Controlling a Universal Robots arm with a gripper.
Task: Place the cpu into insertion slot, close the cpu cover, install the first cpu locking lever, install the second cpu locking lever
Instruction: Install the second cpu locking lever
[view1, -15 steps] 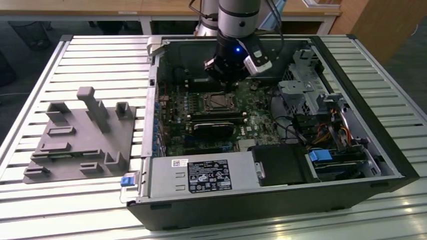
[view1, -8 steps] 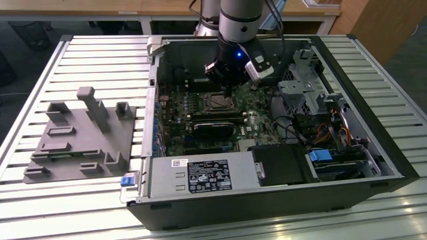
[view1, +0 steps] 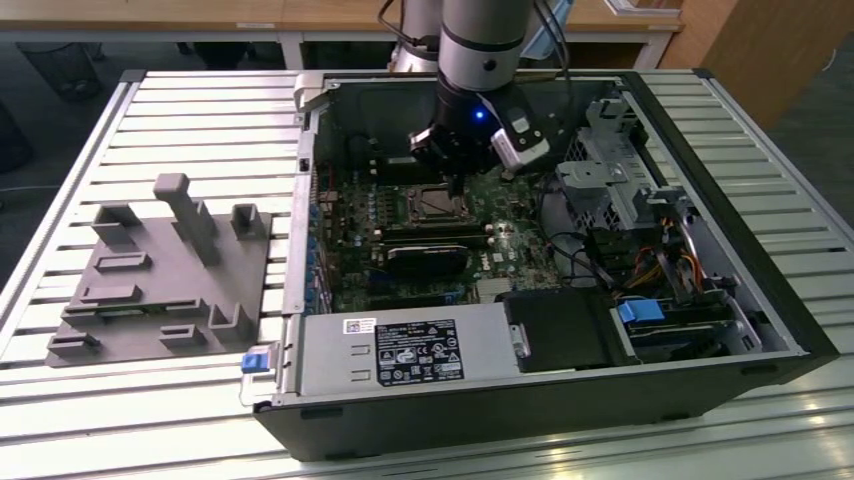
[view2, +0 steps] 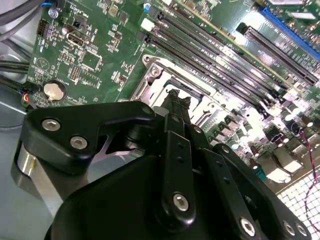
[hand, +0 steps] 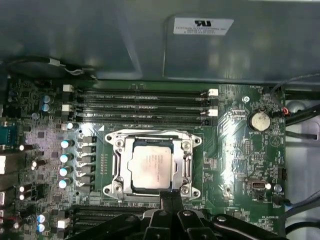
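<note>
Your gripper (hand: 170, 200) hangs low over the circuit board (hand: 240, 160) inside the open computer case (view1: 747, 300), with its fingertips (view2: 176, 100) drawn together into one narrow black point and nothing pinched between them. That point sits right at the near edge of the socket (hand: 116, 150), almost touching its frame.

In the first wrist view, the chip (hand: 152, 167) already lies flat in the socket, just beyond the fingertips, its pale metal top squarely framed. The silver cover plate (hand: 189, 162) appears to lie down around the chip, its window showing the metal top, though you cannot tell from here whether the locking levers are hooked. The long black memory slots (hand: 145, 107) run on the far side of the socket from your fingertips.

Judge the chip as light, rigid and smooth-topped, but resting on very delicate contacts, so any push should go on the metal frame, not the chip. The cover is thin stiff sheet metal; its edge nearest your fingertips looks like the sensible place to press. The levers would be springy wire, likely to slip off a narrow tip.
</note>
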